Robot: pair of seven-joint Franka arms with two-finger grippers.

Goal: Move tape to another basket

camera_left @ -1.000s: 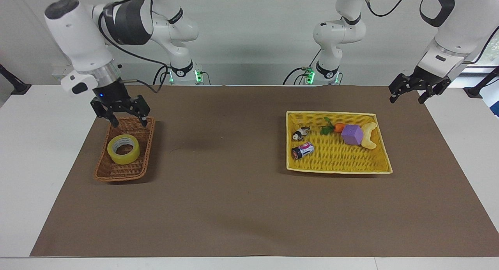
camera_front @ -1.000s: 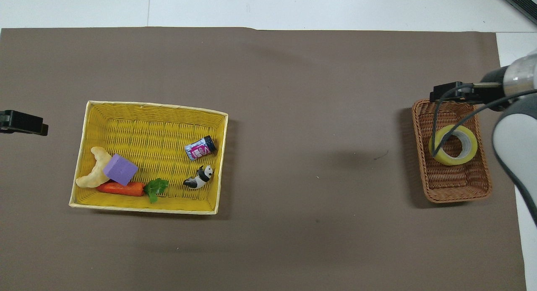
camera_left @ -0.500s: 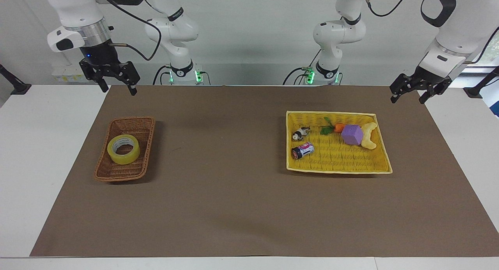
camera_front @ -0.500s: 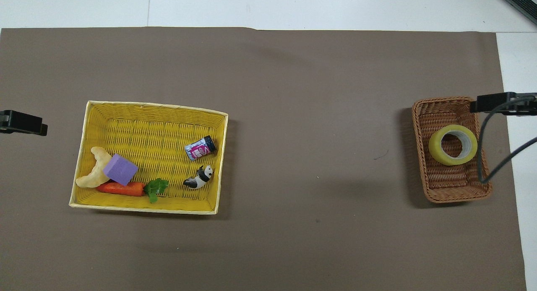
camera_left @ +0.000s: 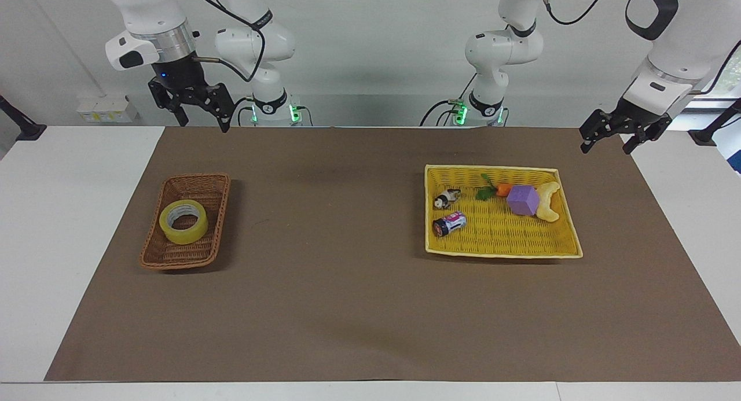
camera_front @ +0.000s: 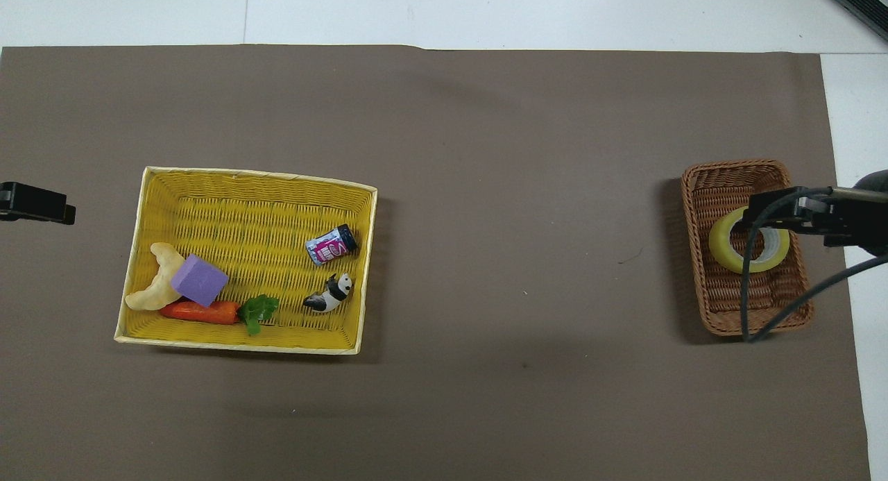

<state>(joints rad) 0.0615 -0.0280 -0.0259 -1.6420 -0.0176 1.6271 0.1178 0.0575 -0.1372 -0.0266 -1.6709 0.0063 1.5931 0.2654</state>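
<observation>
In the brown wicker basket at the right arm's end of the table lies the tape, flat with its core upward and nothing gripping it. From overhead the right gripper and its cable cross the roll and hide part of its ring; the facing view shows that the right gripper is actually raised well clear, high above the brown basket, its fingers spread wide and empty. The left gripper hangs about midway along the mat's side at the left arm's end, waiting, also spread wide and empty; overhead only its dark tip shows, cut off by the frame edge. The yellow tray basket toward the left arm's end holds a small can, a panda figure, a carrot partly hidden under a purple block, and a pale curved piece too indistinct to identify.
</observation>
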